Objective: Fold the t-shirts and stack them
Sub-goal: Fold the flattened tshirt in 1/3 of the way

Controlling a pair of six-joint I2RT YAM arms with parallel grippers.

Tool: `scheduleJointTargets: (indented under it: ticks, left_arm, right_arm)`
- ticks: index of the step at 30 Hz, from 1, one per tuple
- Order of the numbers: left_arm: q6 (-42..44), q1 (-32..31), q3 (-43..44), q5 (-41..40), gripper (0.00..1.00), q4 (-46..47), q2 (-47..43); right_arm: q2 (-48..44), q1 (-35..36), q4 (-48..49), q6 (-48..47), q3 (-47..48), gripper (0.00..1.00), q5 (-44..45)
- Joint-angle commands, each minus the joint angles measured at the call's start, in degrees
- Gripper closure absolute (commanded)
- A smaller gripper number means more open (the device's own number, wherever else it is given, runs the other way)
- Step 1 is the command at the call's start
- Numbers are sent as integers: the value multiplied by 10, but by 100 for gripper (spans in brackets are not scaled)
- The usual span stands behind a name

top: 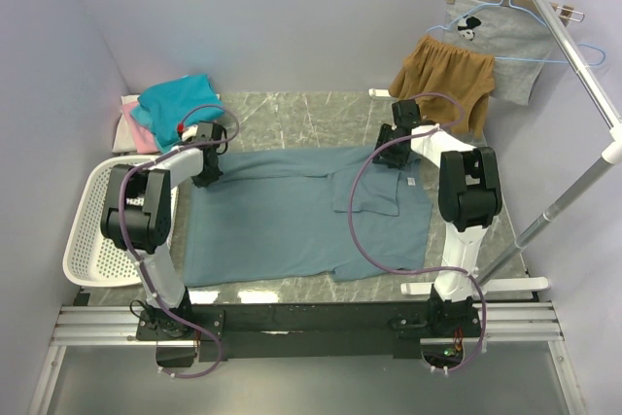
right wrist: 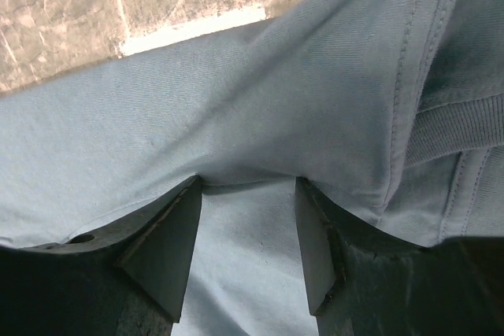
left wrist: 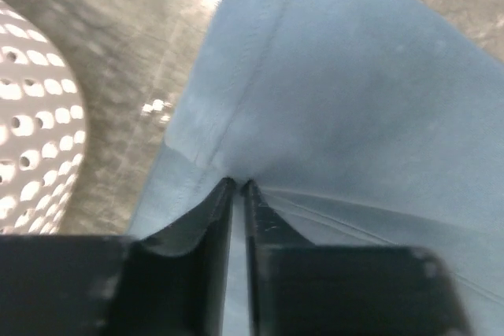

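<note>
Grey-blue cotton t-shirt (top: 282,225) lies flat on the marble table (top: 292,109): left gripper (left wrist: 238,185) pinched nearly shut on the far hem corner, right gripper (right wrist: 248,182) with jaws apart astride a fold by the collar, hold uncertain; best let go now, as the fold is already laid down.

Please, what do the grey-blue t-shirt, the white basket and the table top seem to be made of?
Grey-blue t-shirt: soft, matte, cotton-like cloth; fine weave, stitched hems and ribbed collar show close up.
White basket: probably rigid plastic, smooth; moulded with rows of holes.
Table top: looks like polished grey marble, or a print of it; pale veins and light reflections.
</note>
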Motion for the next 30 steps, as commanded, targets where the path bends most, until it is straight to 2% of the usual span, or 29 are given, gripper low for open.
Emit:
scheduleJointTargets:
  ticks: [1,4,6,9,10,15,19,25,30]
  left_arm:
    - [-6,12,28,-53,55,-8,-39]
    - [-8,17,37,-53,35,-10,-63]
    - [-6,17,15,-9,32,13,-88]
    - [2,17,-18,46,26,71,-141]
    - [4,17,-24,57,20,100,-153]
    - [21,16,13,141,21,114,-109]
    - [14,15,34,157,22,106,-38]
    - [9,15,29,147,24,133,7]
    - [16,17,57,125,25,120,45]
  right_arm:
    - [-19,-15,-27,-18,11,41,38]
    - [-46,-17,7,-28,-13,41,21]
    - [-68,-17,37,-32,-37,41,-15]
    - [-107,-17,53,-33,-55,40,-22]
    - [-122,-18,59,-34,-56,40,-20]
    - [-106,-17,40,-31,-14,39,-13]
    - [-58,-18,30,-19,19,39,-5]
    - [1,-24,1,0,68,39,17]
    - [42,-28,-62,0,123,39,38]
